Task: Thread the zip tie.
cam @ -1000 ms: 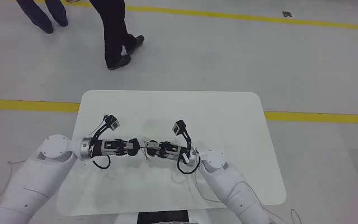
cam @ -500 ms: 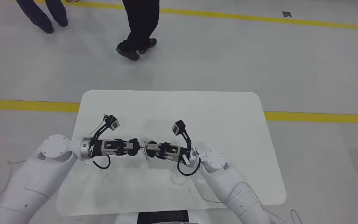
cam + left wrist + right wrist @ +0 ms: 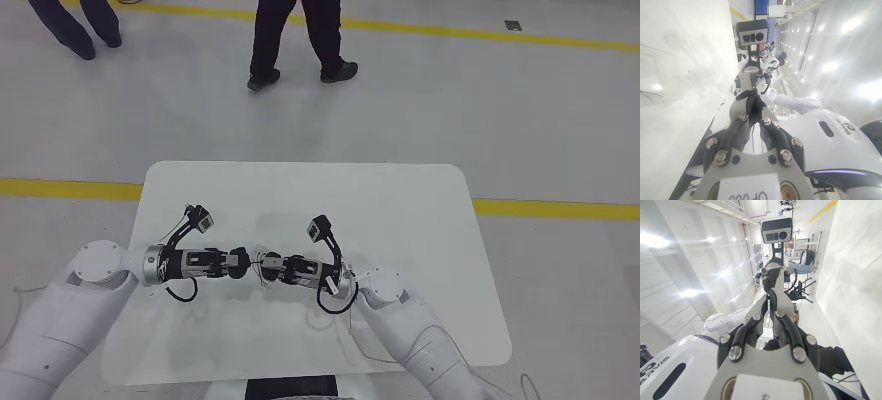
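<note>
Zip tie point(image 3: 262, 267): thin dark strand, seemingly looped, held mid-air.

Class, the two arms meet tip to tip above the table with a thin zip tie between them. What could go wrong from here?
1. The left end effector and right end effector are nearly touching; slight misalignment could send the zip tie off target or make the tips collide.
2. The tie looks thin and bendy, so pushing might buckle it.
3. A slipping grip could drop it onto the table.
</note>
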